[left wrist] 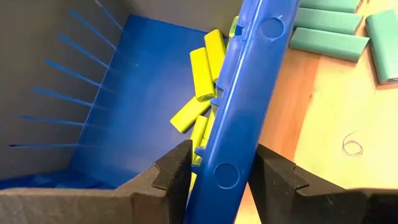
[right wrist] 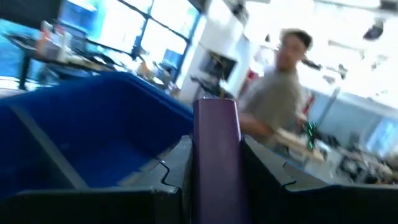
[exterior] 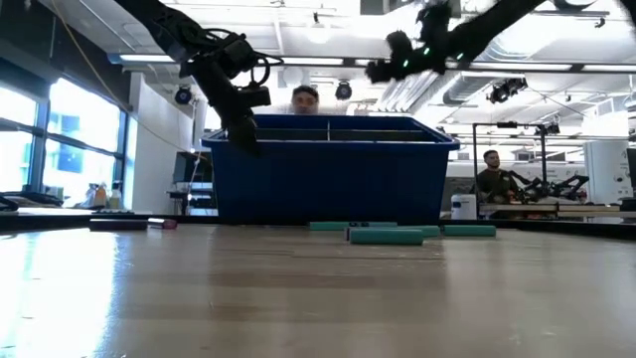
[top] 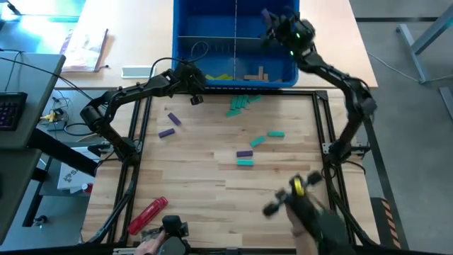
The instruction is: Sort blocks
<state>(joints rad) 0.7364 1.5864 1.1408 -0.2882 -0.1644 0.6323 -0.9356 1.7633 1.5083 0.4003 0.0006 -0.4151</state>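
The right gripper is up over the far right part of the blue bin, clamped on a purple block standing on end between its fingers. The left gripper sits at the bin's near wall, towards its left end, its two fingers astride that wall and pressed to it, one inside and one outside.

The risk, as I see it: if the left arm pulls or lifts while pinching the wall, the bin could drag or tip, and the sorted yellow blocks would shift. The purple block is held upright by a narrow grip; let go from that height, it may bounce into the wrong compartment.

Only the left wrist view shows the fingers straddling the wall; from above that gripper is just a dark shape at the rim. The right wrist view best shows what the right gripper carries. The high view shows what is left on the bench: teal blocks near the bin, more teal and two purple ones mid-bench, tan blocks already in the bin.
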